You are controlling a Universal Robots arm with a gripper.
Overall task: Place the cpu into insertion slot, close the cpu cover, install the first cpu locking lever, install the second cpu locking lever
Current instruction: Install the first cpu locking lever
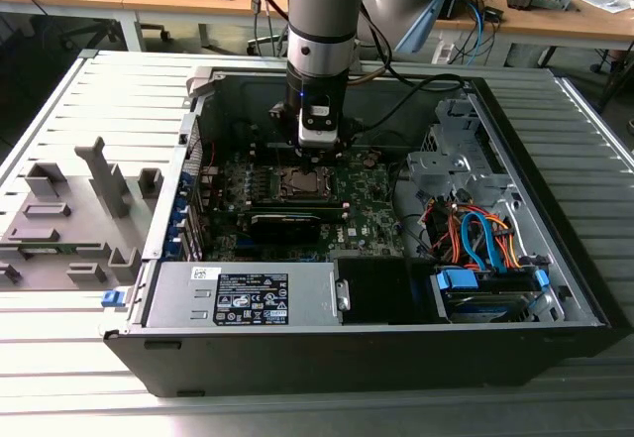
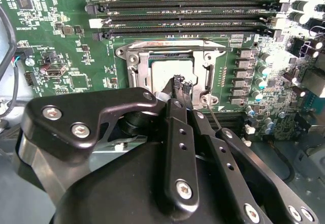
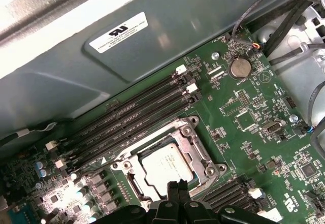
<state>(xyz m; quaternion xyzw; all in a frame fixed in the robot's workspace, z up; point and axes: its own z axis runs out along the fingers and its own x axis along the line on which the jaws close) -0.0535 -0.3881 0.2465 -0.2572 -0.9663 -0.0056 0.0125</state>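
Exterior view gives you the counter (image 1: 59, 378), ribbed grey metal, with the open computer case (image 1: 396, 343) lying across its middle and reaching close to its near edge. Grey fixtures (image 1: 69, 209) sit by the counter's edge at the exterior view's left, right beside the case, with bare ribs around them. Wooden worktops strewn with cables run beyond the far edge.

Your arm comes straight down into the case, and the hand (image 1: 319, 143) hangs just above the insertion slot (image 1: 302, 181). Room there is tight: the case wall (image 3: 152, 41) rises just past the memory slots (image 3: 132, 117), which lie right beside the slot. A power supply (image 1: 248, 293) fills the case's near side.

In both wrist views the hand (image 2: 181, 83) (image 3: 177, 187) has its fingertips drawn together, closed, over one edge of the cpu (image 2: 165, 74) (image 3: 162, 165). The cpu lies flat inside the insertion slot (image 2: 152, 45) (image 3: 190, 125), silvery face up. The cpu cover (image 2: 143, 69) (image 3: 200, 155) lies down around it, the chip showing through its window. A thin metal rod (image 2: 214, 118) stands just beside the fingers, near the slot's corner.
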